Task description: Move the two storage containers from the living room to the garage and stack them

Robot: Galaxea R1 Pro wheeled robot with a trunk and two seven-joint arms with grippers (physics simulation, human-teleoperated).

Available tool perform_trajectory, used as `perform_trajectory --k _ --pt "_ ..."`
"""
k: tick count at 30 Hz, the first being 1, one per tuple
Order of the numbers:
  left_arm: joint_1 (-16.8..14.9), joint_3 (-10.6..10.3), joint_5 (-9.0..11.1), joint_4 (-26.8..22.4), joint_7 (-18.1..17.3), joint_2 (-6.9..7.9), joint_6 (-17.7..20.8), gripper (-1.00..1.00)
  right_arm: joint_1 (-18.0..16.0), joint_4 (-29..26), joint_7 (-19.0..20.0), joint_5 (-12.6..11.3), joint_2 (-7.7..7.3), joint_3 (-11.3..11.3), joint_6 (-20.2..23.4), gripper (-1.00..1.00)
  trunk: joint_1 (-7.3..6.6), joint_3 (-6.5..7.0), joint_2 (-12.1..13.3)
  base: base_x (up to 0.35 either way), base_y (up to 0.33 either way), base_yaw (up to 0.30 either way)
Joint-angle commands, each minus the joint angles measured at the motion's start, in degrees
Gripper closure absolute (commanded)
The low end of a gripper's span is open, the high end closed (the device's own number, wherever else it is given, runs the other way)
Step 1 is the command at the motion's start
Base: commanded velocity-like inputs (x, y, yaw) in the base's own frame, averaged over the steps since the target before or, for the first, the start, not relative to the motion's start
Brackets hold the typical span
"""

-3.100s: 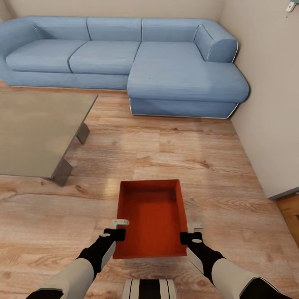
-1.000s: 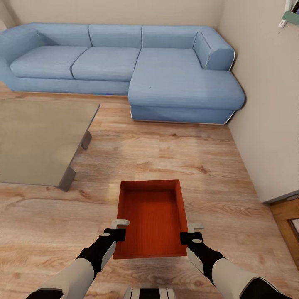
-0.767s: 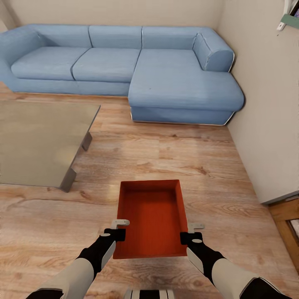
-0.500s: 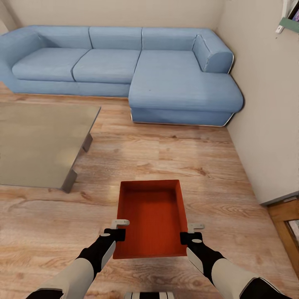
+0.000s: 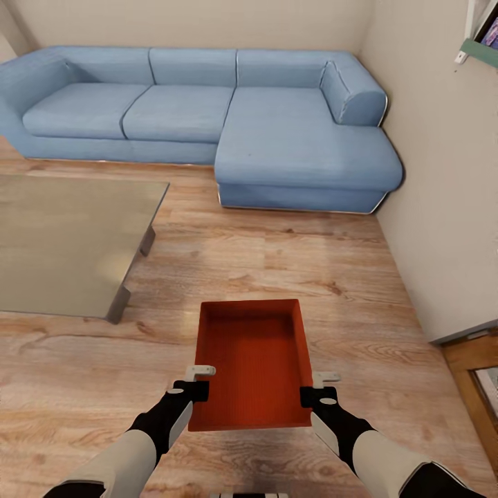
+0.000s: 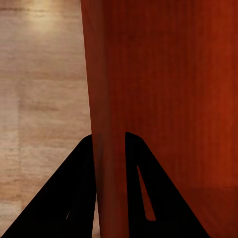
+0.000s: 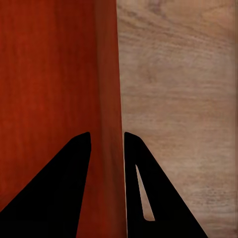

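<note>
One storage container (image 5: 252,363), orange-red, lidless, nothing inside, is held between both grippers above the wood-plank floor (image 5: 290,256). The left gripper (image 6: 110,144) clamps its left wall, the right gripper (image 7: 107,141) its right wall. Ahead: one blue corner sofa (image 5: 207,117), one low table (image 5: 69,242)

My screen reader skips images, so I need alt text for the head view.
Both grippers, left and right, hold an empty orange-red storage container by its side walls above a light wood-plank floor. Beyond are a blue corner sofa and a low table.
</note>
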Motion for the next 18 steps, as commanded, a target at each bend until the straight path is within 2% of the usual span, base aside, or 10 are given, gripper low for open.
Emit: perform_trajectory --k 1,18 --pt "0.01 -0.09 -0.54 -0.08 0.5 0.01 0.4 1.0 -0.04 -0.01 -0.5 0.14 -0.27 -0.01 -0.1 1.0 -0.23 0.16 0.4 0.0 0.0 0.0" --pt "0.01 -0.06 -0.59 -0.02 0.54 -0.01 0.4 1.0 -0.04 0.03 -0.67 0.22 -0.05 -0.01 -0.09 1.0 -3.96 3.21 7.22 0.0 0.0 0.0"
